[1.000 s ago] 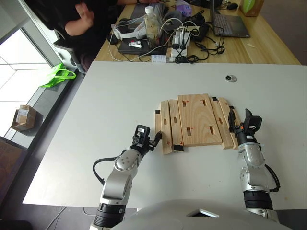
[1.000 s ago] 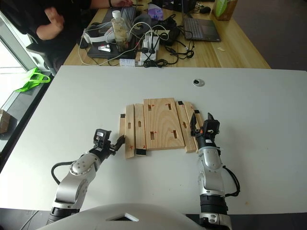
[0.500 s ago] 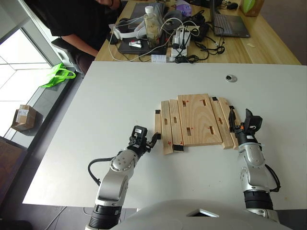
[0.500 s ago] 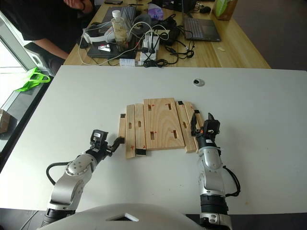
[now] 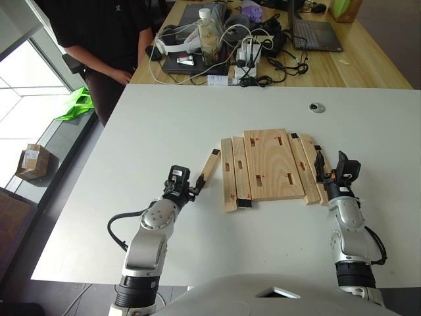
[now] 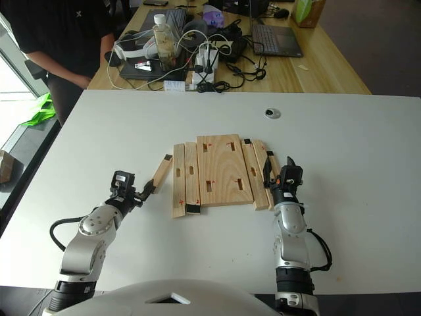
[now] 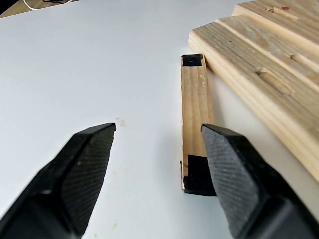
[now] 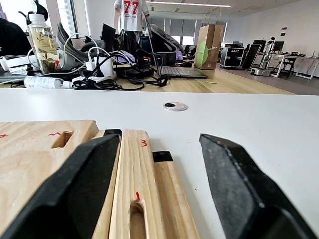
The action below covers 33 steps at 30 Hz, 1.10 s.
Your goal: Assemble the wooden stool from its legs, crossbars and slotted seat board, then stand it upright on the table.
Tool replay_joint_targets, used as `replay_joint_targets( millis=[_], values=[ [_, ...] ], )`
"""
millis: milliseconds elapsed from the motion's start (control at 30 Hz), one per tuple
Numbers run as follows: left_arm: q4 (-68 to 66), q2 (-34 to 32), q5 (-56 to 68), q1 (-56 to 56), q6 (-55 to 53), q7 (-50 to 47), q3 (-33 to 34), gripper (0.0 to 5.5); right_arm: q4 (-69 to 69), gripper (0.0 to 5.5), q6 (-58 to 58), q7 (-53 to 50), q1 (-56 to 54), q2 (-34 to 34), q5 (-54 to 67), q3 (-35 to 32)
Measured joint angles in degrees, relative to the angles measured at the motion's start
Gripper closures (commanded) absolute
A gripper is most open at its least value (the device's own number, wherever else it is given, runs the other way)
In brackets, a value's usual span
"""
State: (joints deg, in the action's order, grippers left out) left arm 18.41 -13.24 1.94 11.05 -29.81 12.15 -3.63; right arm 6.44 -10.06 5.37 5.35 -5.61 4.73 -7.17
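Now the left tool (image 7: 157, 130) is wide apart at the end of a stick (image 7: 194, 99) on the table (image 5: 164, 118), the right tool (image 8: 159, 138) is apart just right of the board (image 5: 275, 164), and a crooked pinch could spin the stick away.

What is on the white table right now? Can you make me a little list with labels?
seat: pale wooden slotted seat board, lying flat
left of seat: two slotted wooden bars, flat
right of seat: more wooden bars, flat
loose piece: thin wooden stick with black ends, slanted, apart from the pile
left jaws: open, stick's near end between them
right jaws: open, over the right-side bars
stool: not built yet
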Motion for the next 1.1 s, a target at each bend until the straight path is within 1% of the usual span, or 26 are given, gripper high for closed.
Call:
replay_joint_targets(
  millis=[67,100,133,567,800,933,1000,1033,1100],
  values=[
    [-0.08,-0.01,0.46,-0.14,0.48,0.58,0.21,1.97,0.05,2.46,0.00,-0.03,-0.12,0.00,0.00,-0.11],
    [-0.10,-0.01,0.99,-0.16,0.60,0.79,0.49,1.92,0.05,2.46,0.00,-0.14,-0.22,0.01,0.00,-0.26],
    [-0.13,-0.02,1.05,-0.16,0.61,0.99,0.71,1.69,0.05,2.46,0.00,-0.38,-0.29,0.01,0.00,-0.34],
    [-1.29,-3.97,3.21,-1.42,-3.17,7.41,0.59,1.69,-0.94,2.46,-1.18,-3.46,1.43,1.80,-0.55,-0.34],
    [-0.49,-4.96,3.10,-1.36,-7.22,8.51,-2.24,1.69,-1.22,2.46,-1.14,-3.53,1.37,1.78,-0.54,-0.50],
    [-0.01,-4.96,3.21,-1.80,-8.84,8.45,-2.31,2.12,-1.40,2.46,-1.08,-3.51,1.35,1.78,-0.54,-0.49],
    [-0.28,-4.86,3.30,-2.67,-9.92,8.30,-2.04,2.38,-1.46,2.46,-1.02,-3.52,1.32,1.78,-0.53,-0.49],
    [-0.50,-4.80,3.43,-3.22,-10.57,8.27,-1.95,2.63,-1.49,2.46,-0.97,-3.53,1.25,1.79,-0.53,-0.48],
    [-0.61,-4.77,3.76,-3.73,-11.40,8.26,-1.92,2.83,-1.51,2.46,-0.71,-3.52,0.85,1.78,-0.51,-0.49]
  ],
)
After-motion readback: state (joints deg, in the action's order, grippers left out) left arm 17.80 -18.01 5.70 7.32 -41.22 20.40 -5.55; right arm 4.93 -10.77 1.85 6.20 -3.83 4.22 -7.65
